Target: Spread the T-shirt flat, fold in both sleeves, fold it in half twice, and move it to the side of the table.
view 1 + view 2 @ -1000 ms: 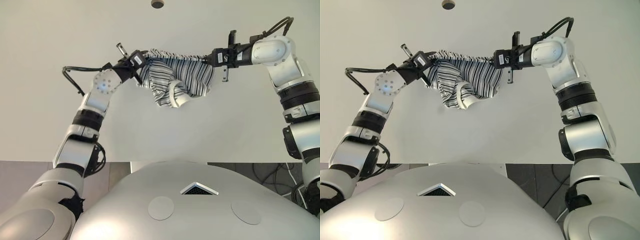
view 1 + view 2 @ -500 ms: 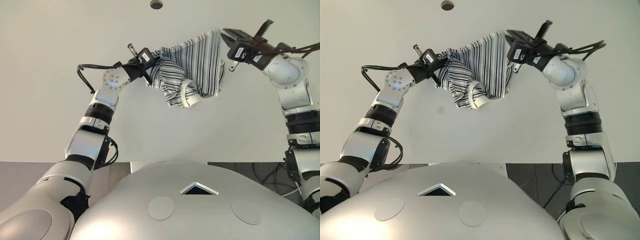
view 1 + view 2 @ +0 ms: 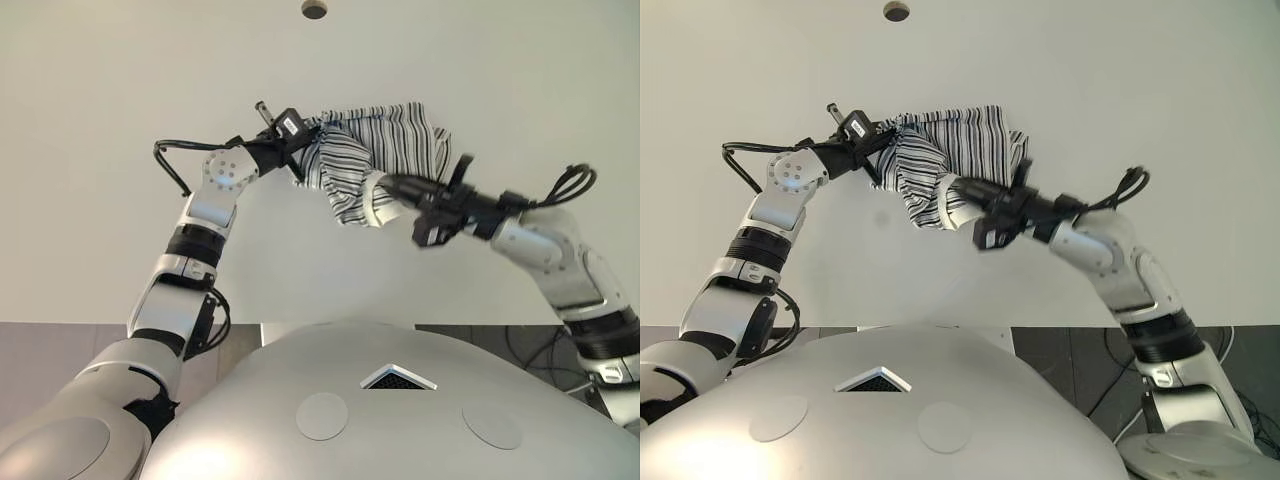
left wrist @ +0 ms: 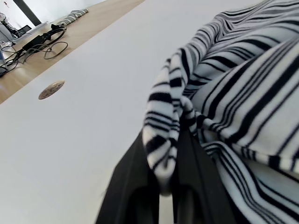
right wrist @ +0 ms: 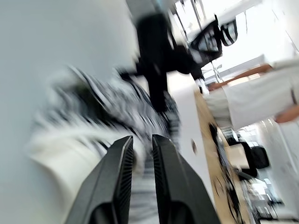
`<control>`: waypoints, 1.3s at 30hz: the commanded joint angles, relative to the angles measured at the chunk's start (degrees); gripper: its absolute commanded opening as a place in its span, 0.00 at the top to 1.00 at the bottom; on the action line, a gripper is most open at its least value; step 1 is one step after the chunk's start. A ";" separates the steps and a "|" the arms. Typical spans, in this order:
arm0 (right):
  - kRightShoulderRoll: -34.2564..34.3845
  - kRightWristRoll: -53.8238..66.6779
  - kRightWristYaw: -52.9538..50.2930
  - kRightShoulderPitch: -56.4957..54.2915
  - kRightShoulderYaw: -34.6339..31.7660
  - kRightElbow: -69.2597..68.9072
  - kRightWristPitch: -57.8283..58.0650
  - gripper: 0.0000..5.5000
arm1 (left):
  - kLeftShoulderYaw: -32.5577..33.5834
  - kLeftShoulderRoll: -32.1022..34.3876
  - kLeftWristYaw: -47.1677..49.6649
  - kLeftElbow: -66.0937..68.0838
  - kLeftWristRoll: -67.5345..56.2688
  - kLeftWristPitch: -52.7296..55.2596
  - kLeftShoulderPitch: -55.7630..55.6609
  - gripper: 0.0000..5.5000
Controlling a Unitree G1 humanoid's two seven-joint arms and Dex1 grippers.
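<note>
In the head views, a black-and-white striped cotton T-shirt [image 3: 385, 150] is lying in a bunched heap on the far part of the wide white table [image 3: 100, 80], with folds overlapping and no flat outline showing. The left gripper [image 3: 303, 150] is clamping the heap's left edge. The right gripper [image 3: 392, 183] is hovering just beside the white ribbed cuff [image 3: 372, 200] on the heap's near side. By my reading, the task is sitting at its first step — the spreading is not yet done, and the two sleeve folds, both halvings and the move to the table's side are all waiting.

In the left wrist view, two black fingers are pinching a rolled striped hem between them, and cloth is bulging out over their tips. A small round grommet [image 4: 51, 89] is sitting in the tabletop well apart from the shirt.

The right wrist view is blurring heavily. This gripper's fingers are standing slightly apart with nothing between them, and the heap is lying just beyond their tips.

As for holders — the tabletop is what is bearing the shirt.
</note>
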 commanded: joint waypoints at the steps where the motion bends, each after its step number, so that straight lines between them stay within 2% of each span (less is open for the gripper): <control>1: 0.77 -1.25 3.13 0.69 4.52 -2.86 -0.51 0.86 | -0.68 0.58 -0.79 -0.47 0.94 2.74 2.30 0.98; 5: 3.03 -5.75 3.13 -2.34 8.38 2.53 -1.05 0.86 | -1.08 0.82 -1.49 -3.20 0.76 3.64 3.72 0.98; 14: 6.53 -17.43 -3.08 -9.61 10.13 14.11 -2.35 0.86 | -1.79 1.26 -2.35 -6.70 0.96 5.39 5.35 0.98; 18: 5.65 -18.35 -3.12 -8.53 10.41 15.39 -1.33 0.72 | -1.90 1.30 -2.33 -7.43 1.02 5.79 5.70 0.98; 30: 4.81 -17.13 -0.43 -8.50 11.91 14.94 -0.26 0.72 | -1.91 1.30 -2.21 -7.97 0.96 6.14 5.75 0.98; 36: 5.66 -14.81 -0.10 -9.33 12.34 14.86 -0.89 0.94 | -1.75 1.49 -2.23 -7.46 0.97 5.86 5.51 0.98; 39: 5.62 -13.22 0.14 -9.24 11.72 14.56 -0.81 0.99 | -1.67 1.62 -2.13 -7.56 0.97 5.82 5.82 0.98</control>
